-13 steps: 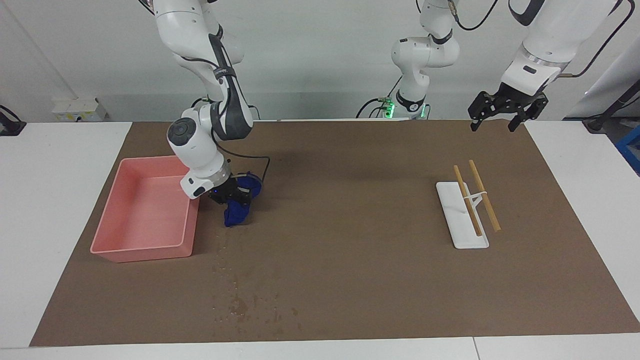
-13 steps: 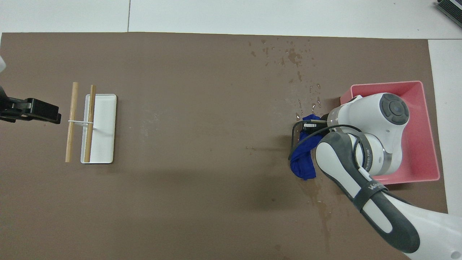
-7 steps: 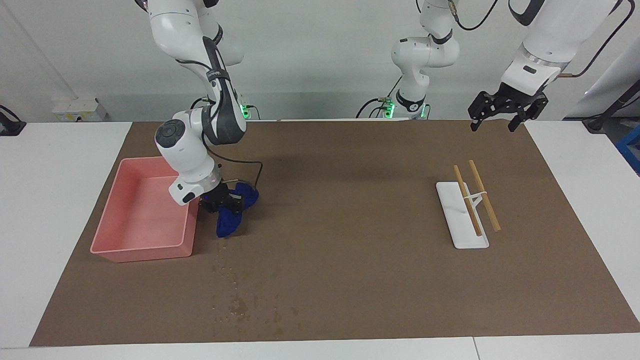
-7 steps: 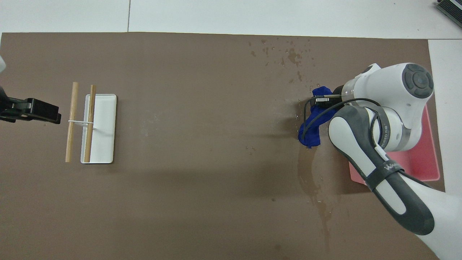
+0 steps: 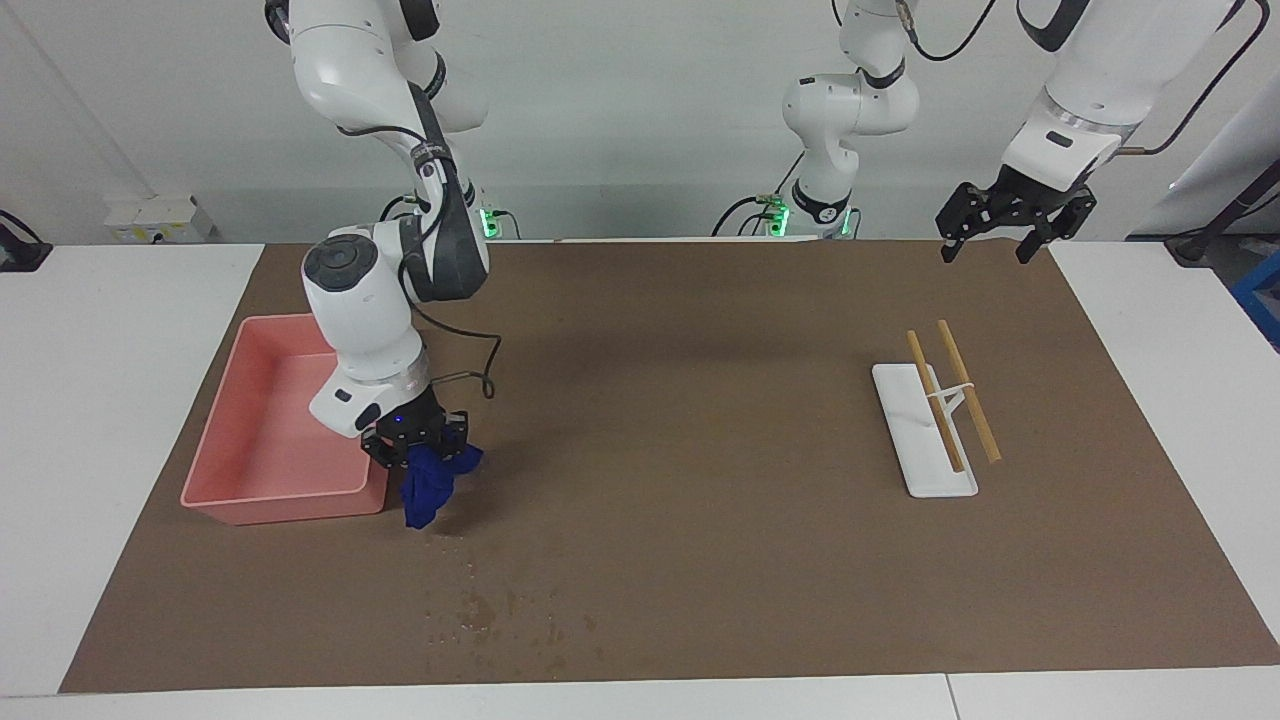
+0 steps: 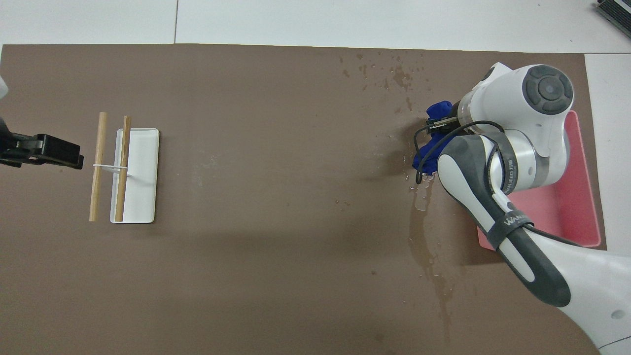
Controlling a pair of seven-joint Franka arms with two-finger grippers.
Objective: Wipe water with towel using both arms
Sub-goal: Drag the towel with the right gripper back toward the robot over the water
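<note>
The blue towel [image 5: 424, 490] hangs bunched from my right gripper [image 5: 418, 452], which is shut on it beside the corner of the pink bin that lies farthest from the robots. The towel's lower end trails on the brown mat. Water [image 5: 500, 610] lies in scattered drops on the mat, farther from the robots than the towel. From overhead, the towel [image 6: 428, 154] shows under the right wrist, with the right gripper [image 6: 438, 126] mostly covered, and the water [image 6: 400, 76] lies just past it. My left gripper [image 5: 984, 252] waits open, raised over the mat's edge at the left arm's end.
A pink bin [image 5: 270, 488] stands toward the right arm's end of the table. A wet streak [image 6: 428, 246] runs along the mat beside it. A white tray [image 5: 925, 472] with two wooden sticks [image 5: 966, 392] lies toward the left arm's end.
My right gripper has carried the towel along the bin's side, away from the robots and toward the water drops, leaving a wet trail. The left arm has not moved.
</note>
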